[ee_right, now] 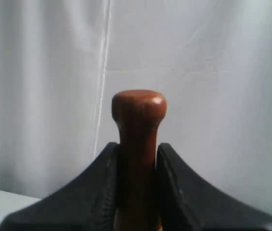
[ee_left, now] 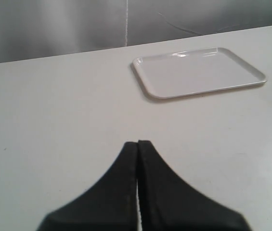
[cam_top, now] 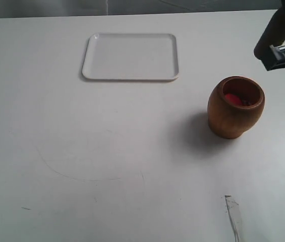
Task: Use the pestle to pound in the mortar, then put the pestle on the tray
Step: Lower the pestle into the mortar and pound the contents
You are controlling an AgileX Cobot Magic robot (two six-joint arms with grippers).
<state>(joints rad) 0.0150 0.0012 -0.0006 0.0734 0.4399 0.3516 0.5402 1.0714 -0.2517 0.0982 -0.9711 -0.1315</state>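
Right wrist view shows the short reddish-brown wooden pestle squeezed tight between the two black fingers of the right gripper. Its rounded end sticks out past the fingertips, and a white cloth wall hangs behind it. Seen from the exterior view, the right gripper is a dark shape at the far right edge. It is near the round, shiny brown wooden mortar but not touching it. The mortar stands upright on the white table, with red bits inside it. The flat white plastic tray with rounded corners lies well apart from the mortar. The left gripper has its black fingers pressed together, well above the table, pointing toward the tray.
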